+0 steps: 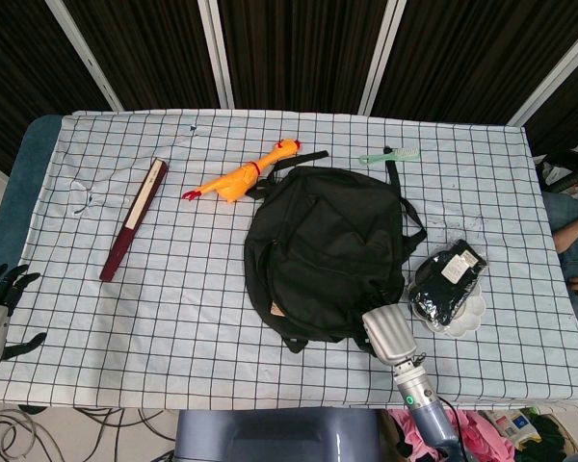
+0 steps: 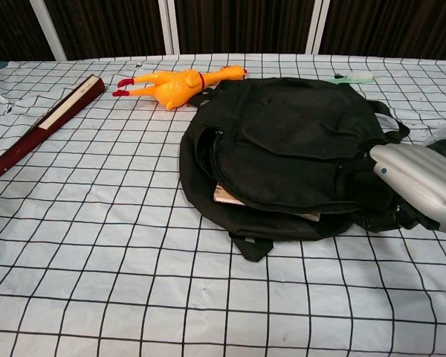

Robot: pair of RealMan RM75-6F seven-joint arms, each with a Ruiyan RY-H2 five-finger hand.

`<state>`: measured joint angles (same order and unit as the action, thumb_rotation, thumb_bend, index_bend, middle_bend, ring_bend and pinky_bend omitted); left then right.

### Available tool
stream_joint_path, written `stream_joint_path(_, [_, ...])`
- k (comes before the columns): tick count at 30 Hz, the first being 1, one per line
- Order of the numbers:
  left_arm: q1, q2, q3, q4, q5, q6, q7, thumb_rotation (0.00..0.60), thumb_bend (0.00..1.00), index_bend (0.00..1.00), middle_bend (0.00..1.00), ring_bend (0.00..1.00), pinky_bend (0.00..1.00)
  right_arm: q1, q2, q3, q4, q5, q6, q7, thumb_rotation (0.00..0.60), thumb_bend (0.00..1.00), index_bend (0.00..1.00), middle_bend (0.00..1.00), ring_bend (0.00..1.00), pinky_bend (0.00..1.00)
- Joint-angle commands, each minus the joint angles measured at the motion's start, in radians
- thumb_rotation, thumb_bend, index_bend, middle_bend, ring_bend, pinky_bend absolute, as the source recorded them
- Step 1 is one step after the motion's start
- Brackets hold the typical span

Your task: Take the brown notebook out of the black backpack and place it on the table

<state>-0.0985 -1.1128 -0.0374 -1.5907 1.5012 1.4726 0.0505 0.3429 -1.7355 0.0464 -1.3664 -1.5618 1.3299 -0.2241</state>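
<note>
From the head view we see the black backpack (image 1: 329, 252) lying flat on the checked tablecloth (image 1: 173, 318). A pale sliver of the brown notebook (image 1: 278, 310) peeks out at the backpack's near left edge. Our right hand (image 1: 387, 333) rests at the backpack's near right corner, well apart from that sliver — its fingers are hidden against the black fabric, so we cannot tell how they lie. Our left hand (image 1: 0, 306) hangs far to the left of the backpack, off the cloth's edge, fingers spread and holding nothing. Beyond the backpack lie a rubber chicken (image 1: 241, 174) and a green comb (image 1: 389, 155); to its left a dark red folded fan (image 1: 134, 218); to its right a black bundle on a white dish (image 1: 450, 286).

From the chest view the notebook (image 2: 230, 196) shows inside the backpack (image 2: 290, 149)'s open mouth — between the upper flap and the lower layer. The right hand (image 2: 424, 186) presses against the backpack's right side, fingers again unseen.
</note>
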Motion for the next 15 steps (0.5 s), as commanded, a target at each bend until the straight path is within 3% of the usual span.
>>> stream_joint_path(1, [0.0,0.0,0.001,-0.001,0.0,0.0,0.0,0.6,0.02,0.17,0.11,0.0,0.0,0.002,-0.001,0.0,0.002,0.0,-0.003,0.0,0.6,0.45,0.61,0.51,0.29,0.11])
stream_joint_path(15, [-0.004,0.002,0.007,-0.007,0.006,-0.009,-0.001,0.6,0.02,0.17,0.11,0.0,0.0,0.028,0.018,0.014,-0.026,0.01,-0.042,0.016,0.6,0.46,0.62,0.53,0.29,0.11])
